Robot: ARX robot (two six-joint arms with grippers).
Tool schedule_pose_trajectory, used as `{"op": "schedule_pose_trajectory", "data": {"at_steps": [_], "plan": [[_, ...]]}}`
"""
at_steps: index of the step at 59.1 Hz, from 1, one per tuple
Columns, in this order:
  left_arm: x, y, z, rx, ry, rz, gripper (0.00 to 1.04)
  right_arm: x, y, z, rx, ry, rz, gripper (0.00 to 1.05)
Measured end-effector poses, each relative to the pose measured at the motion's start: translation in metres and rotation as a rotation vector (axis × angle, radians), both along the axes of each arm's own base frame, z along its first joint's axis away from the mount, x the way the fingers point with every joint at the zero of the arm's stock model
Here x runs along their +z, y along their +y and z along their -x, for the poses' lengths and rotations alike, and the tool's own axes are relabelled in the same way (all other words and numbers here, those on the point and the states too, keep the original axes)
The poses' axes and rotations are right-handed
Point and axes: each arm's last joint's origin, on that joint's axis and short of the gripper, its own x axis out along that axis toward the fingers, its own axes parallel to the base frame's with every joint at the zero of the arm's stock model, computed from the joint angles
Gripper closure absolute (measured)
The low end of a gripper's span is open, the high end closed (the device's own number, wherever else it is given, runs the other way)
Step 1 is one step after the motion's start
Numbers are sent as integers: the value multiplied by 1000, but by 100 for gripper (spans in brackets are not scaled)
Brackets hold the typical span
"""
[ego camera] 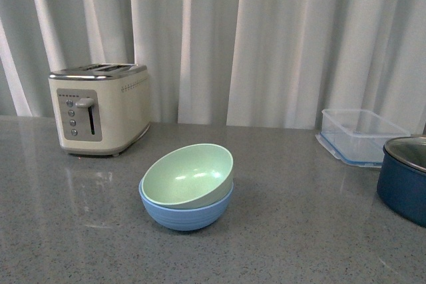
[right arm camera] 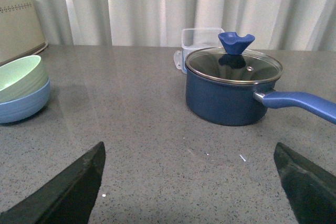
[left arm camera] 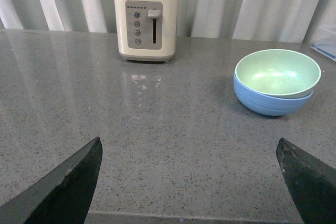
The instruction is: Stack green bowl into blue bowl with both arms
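The pale green bowl (ego camera: 190,175) sits nested inside the light blue bowl (ego camera: 188,214) on the grey counter, a little tilted. The pair also shows in the left wrist view, green bowl (left arm camera: 277,72) in blue bowl (left arm camera: 270,103), and at the edge of the right wrist view, green bowl (right arm camera: 20,78) in blue bowl (right arm camera: 23,106). Neither arm shows in the front view. My left gripper (left arm camera: 189,153) is open and empty, well short of the bowls. My right gripper (right arm camera: 189,156) is open and empty over bare counter, apart from the bowls.
A cream toaster (ego camera: 100,108) stands at the back left. A clear plastic container (ego camera: 363,136) sits at the back right. A dark navy pot (right arm camera: 231,90) with a glass lid and a long blue handle stands at the right, close to the right gripper.
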Motion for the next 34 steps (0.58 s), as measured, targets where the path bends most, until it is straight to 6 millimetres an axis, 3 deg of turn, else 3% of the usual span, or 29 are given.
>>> {"op": "schedule_pose_trajectory", "data": {"at_steps": [34], "plan": [[0,0,0,0,0,0,7,0,0,0,0,0,0,10]]}}
